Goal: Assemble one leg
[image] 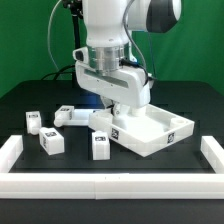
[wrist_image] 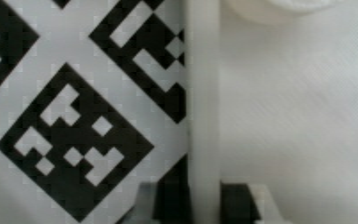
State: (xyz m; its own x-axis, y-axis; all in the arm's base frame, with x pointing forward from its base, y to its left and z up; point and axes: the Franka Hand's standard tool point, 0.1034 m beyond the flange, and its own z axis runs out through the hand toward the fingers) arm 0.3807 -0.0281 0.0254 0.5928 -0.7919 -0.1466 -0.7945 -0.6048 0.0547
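Four legs lie loose on the black table (image: 150, 168), all on the exterior view's left of the single white tray-like part (image: 150, 141). One leg (image: 35, 121) sits farthest toward that left. A second leg (image: 52, 142) stands nearer the camera, close beside the first but apart from it. A third leg (image: 100, 146) stands just beside the tray-like part's corner on the exterior view's left. The fourth leg (image: 68, 116) lies lengthwise farther back, between the first leg and the arm.

One gripper (image: 112, 104) hangs low over the tray-like part's corner on the exterior view's left; its jaws are nearly closed. The wrist view is filled by a white surface very close up, with one whole tag (wrist_image: 78, 140) and parts of others, and a straight vertical edge running beside them.

Three stretches of white rail (image: 110, 185) border the table: on the exterior view's left, on its right and along the near side. Bare table shows between the legs and the near rail, and between the tray-like part and the rail on the exterior view's right.
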